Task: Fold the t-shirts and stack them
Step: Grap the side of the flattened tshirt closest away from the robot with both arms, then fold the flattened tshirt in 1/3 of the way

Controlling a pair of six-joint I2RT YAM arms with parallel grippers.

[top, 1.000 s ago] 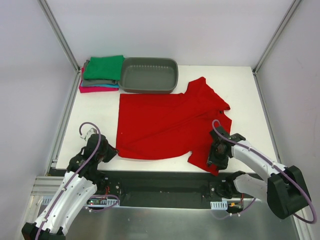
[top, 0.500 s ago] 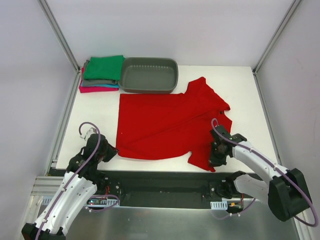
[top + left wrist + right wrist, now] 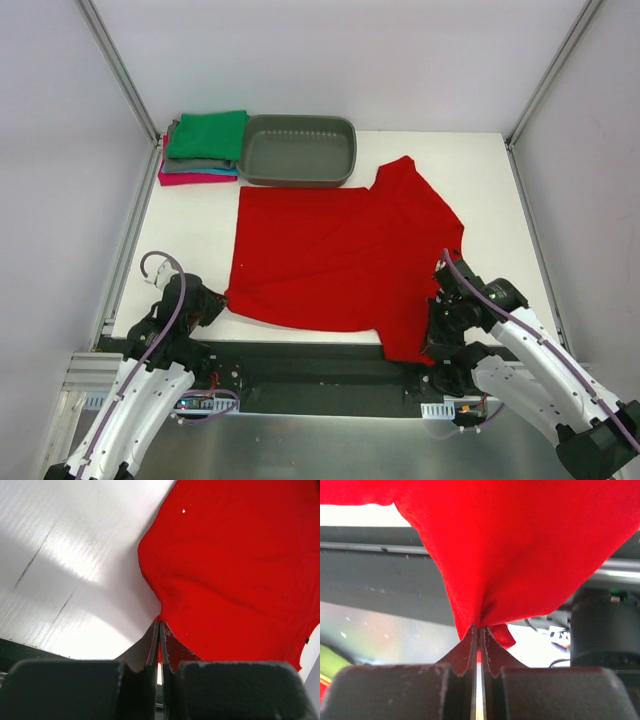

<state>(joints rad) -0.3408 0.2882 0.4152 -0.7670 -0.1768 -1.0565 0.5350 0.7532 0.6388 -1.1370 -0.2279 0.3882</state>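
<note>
Plain white walls (image 3: 330, 60) close in the workspace on three sides, with slanting aluminium frame posts (image 3: 120, 70) at the back corners. A white counter (image 3: 190, 230) fills the floor of this enclosure. Its surface is matte, and the left wrist view shows it faintly scratched (image 3: 65, 570). A dark rail (image 3: 320, 375) runs along its near edge, with a dull metal sheet (image 3: 320, 445) below that.

The red t-shirt (image 3: 340, 250) is the largest thing on the counter. It is spread open and mostly flat across the middle and right, with one sleeve pointing toward the back. Its near right corner reaches past the counter's edge, over the rail.

A grey oval tub (image 3: 297, 150) sits at the back, just beyond the shirt's far hem. Touching the tub's left side, in the back left corner, is a stack of folded t-shirts (image 3: 205, 150). The stack has green on top, grey beneath it, a sliver of teal, and magenta at the bottom.

The left gripper (image 3: 215, 303) is clenched on the shirt's near left corner, and its wrist view shows red cloth (image 3: 240, 565) pinched between the closed jaws (image 3: 159, 630). The right gripper (image 3: 437, 335) is likewise clamped on the near right corner. Seen from that wrist, the cloth (image 3: 520, 545) gathers into a peak at the jaws (image 3: 479, 632).
</note>
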